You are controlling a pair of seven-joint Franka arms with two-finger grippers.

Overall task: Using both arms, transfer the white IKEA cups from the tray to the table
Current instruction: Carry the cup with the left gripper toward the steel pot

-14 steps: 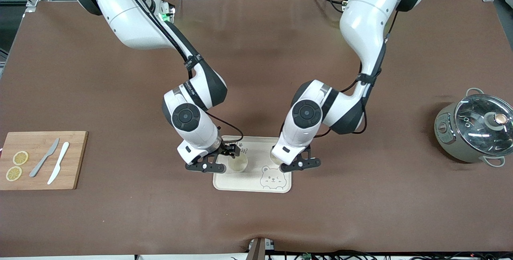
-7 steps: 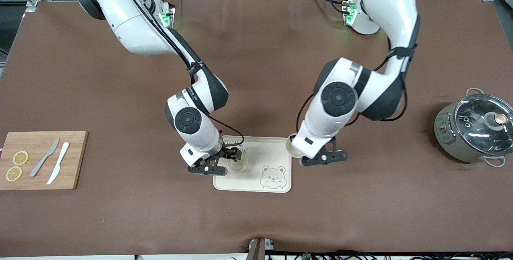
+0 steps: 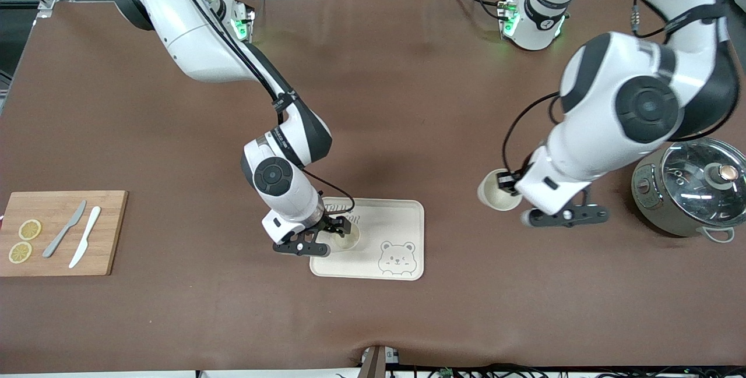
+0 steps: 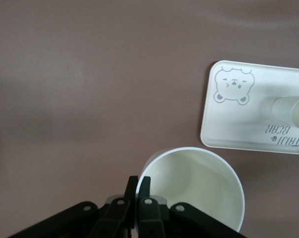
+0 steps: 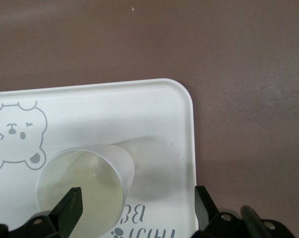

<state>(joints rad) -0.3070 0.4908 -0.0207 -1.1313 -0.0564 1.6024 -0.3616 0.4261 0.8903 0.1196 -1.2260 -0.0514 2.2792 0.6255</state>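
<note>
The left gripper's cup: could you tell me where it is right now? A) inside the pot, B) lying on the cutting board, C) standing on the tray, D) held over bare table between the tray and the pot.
D: the left gripper pinches the cup by its rim over bare table, clear of the tray and short of the pot.

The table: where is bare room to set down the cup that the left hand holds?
Bare cloth lies between the tray and the pot, under the left hand and its cup. Also bare: between tray and cutting board. Crowded: the tray's end where the open right hand flanks the other cup.
</note>
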